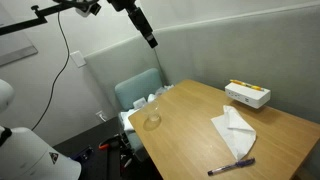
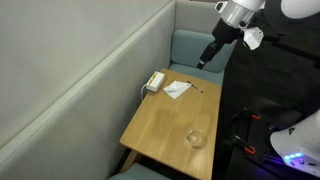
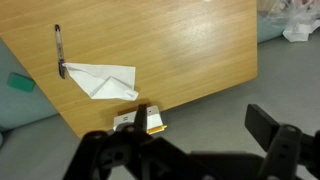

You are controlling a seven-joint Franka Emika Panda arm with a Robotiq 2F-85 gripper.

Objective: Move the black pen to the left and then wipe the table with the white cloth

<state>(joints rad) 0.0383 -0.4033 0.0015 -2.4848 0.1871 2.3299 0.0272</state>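
Note:
The black pen (image 1: 231,166) lies near the table's front edge, just beside the white cloth (image 1: 233,130). In the wrist view the pen (image 3: 58,50) lies at the left, its end touching the crumpled cloth (image 3: 100,78). The cloth also shows in an exterior view (image 2: 178,89). My gripper (image 1: 148,38) hangs high above the wooden table (image 1: 190,110), well away from both things. It also shows in an exterior view (image 2: 205,60). In the wrist view its jaws (image 3: 205,130) are spread wide and hold nothing.
A white and yellow box (image 1: 247,94) stands at the table's far edge by the grey partition wall. A clear glass (image 1: 152,118) stands near the opposite corner. A teal chair (image 1: 138,92) sits beyond the table's end. Bags (image 3: 290,20) lie on a teal seat.

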